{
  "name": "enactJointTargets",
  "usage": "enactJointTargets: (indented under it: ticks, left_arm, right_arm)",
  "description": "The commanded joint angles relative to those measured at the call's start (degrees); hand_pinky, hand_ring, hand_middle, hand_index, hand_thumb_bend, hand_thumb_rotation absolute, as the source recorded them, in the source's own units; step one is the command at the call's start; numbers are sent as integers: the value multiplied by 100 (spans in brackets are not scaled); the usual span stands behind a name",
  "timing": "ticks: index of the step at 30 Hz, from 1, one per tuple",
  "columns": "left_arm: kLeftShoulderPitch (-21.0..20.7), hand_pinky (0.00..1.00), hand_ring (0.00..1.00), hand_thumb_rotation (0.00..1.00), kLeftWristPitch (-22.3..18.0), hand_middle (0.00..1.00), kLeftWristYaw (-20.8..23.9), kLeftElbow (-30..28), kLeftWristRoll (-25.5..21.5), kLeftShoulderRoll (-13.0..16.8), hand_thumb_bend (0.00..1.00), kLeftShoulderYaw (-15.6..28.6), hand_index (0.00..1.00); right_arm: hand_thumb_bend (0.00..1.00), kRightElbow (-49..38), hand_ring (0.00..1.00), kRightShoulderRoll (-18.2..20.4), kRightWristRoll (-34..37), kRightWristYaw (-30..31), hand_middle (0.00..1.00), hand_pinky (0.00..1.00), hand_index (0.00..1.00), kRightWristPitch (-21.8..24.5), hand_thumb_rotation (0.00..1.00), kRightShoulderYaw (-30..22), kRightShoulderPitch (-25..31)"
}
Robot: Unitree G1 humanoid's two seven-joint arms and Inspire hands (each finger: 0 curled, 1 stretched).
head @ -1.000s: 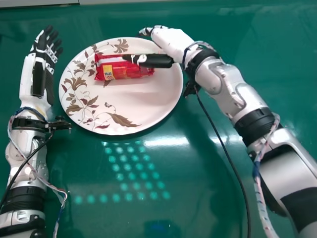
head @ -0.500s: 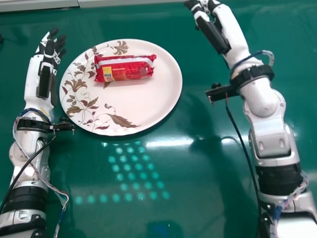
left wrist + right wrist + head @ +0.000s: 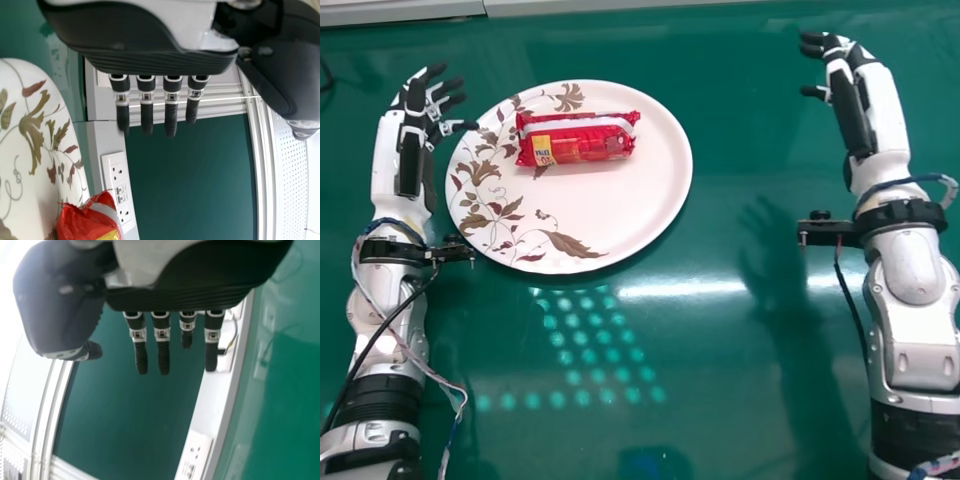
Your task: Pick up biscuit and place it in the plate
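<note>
Resting inside plate rim [image 3: 670,225]: biscuit [image 3: 582,140] | right hand [image 3: 853,112]: well apart

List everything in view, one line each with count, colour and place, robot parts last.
Biscuit: one packet, red with a white band and yellow patch, lying on the plate's far half.
Plate: one, white with brown leaves, on the table between the hands.
Table: one, glossy green, under the plate.
Light dots: many, pale green, on the table's near side.
Sockets: several, white, beyond the table.
Cables: at least two, black, one along each arm.
Left arm: one, white and black, left side.
Right arm: one, white and black, right side.
Left hand: one, black and white, beside the plate, fingers open.
Right hand: one, same colours, well right of the plate, fingers open.
</note>
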Motion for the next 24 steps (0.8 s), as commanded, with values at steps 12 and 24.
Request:
enactJointTargets:
  ticks: [12,24]
  left_arm:
    - [327,0,77,81,2,79,-3,-46,-67,-651,100,-242,81]
    - [374,0,77,81,-153,77,-146,144,-166,-745,100,-224,80]
  right_arm:
    - [51,117,72,250,388,-363,75,61,75,-444,20,-299,493]
    - [55,24,72,143,434,-373,74,62,74,-422,25,-359,727]
